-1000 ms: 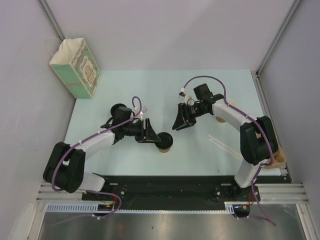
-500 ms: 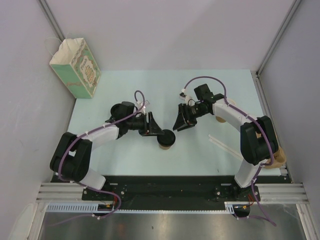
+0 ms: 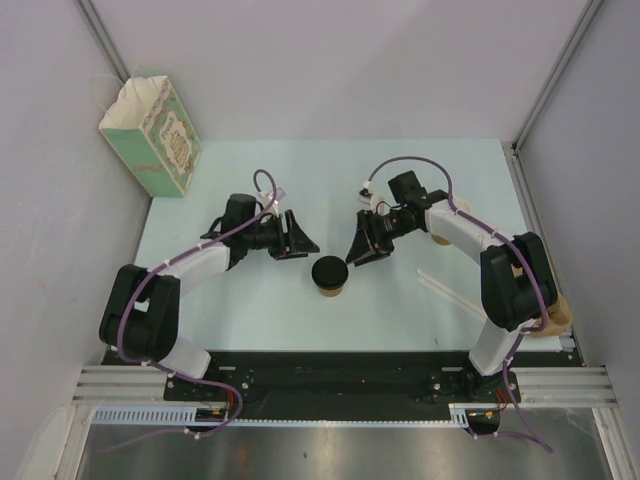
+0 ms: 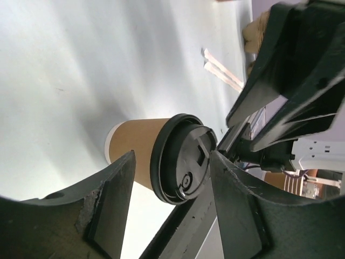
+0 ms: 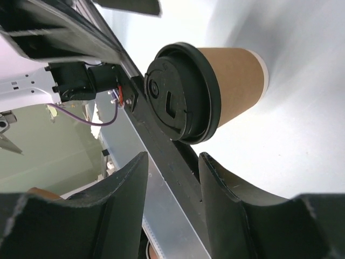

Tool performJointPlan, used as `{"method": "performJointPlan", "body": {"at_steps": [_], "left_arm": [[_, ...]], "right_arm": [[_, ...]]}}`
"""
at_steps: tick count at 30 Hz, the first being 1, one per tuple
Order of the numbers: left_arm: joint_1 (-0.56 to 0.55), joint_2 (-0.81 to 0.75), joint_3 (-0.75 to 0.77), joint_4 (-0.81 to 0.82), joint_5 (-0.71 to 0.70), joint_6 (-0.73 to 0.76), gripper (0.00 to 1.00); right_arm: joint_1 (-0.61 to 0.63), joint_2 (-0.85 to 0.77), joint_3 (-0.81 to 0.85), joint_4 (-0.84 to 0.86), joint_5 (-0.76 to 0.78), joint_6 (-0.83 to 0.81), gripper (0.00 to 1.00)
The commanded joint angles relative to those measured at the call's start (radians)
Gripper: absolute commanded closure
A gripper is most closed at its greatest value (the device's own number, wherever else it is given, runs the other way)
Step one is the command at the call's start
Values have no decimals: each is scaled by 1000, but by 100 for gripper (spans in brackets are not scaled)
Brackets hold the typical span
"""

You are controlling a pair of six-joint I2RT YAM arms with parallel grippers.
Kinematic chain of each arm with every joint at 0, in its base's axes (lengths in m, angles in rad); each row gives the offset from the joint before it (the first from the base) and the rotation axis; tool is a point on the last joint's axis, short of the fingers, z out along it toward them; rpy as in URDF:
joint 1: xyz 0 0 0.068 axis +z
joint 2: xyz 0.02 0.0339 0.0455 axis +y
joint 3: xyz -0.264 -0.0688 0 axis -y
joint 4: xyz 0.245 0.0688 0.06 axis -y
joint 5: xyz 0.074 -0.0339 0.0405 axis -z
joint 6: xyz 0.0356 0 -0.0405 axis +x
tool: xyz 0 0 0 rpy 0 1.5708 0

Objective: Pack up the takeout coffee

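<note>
Takeout coffee (image 3: 329,272) is standing upright on the pale table (image 3: 250,310), roughly midway between the 2 arms and a little toward the near edge, with its black lid sitting on the tan cup. Off to its right, 2 thin wooden stirrers (image 3: 447,290) are lying flat on the table, well apart from it. Just beyond the cup on its left, the left gripper (image 3: 303,247) is hovering with its jaws parted wide, pointing toward the cup and touching nothing. Just beyond it on the right, the right gripper (image 3: 358,256) is hanging with its jaws spread too, holding nothing. In both wrist views the cup is showing in the gap between the fingers, clear of them. At the far left corner, a mint-green paper bag (image 3: 155,140) is standing upright.
</note>
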Motion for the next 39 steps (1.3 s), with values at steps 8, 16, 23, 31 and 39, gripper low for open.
{"method": "performJointPlan", "body": {"at_steps": [8,16,23,31,39], "left_arm": [[-29,-204,-38,-10,54,-8,43],[-126,-166,-57,53,45,-51,51],[-145,-112,-46,45,28,-33,52],[-145,-70,-37,28,9,-24,53],[-143,-38,-42,-2,-14,-4,55]], "right_arm": [[59,-62,-70,84,-84,62,62],[62,-67,-141,135,-89,99,77],[59,-34,-152,198,-104,141,92],[64,-2,-161,235,-78,176,100],[56,30,-201,256,-32,151,100]]}}
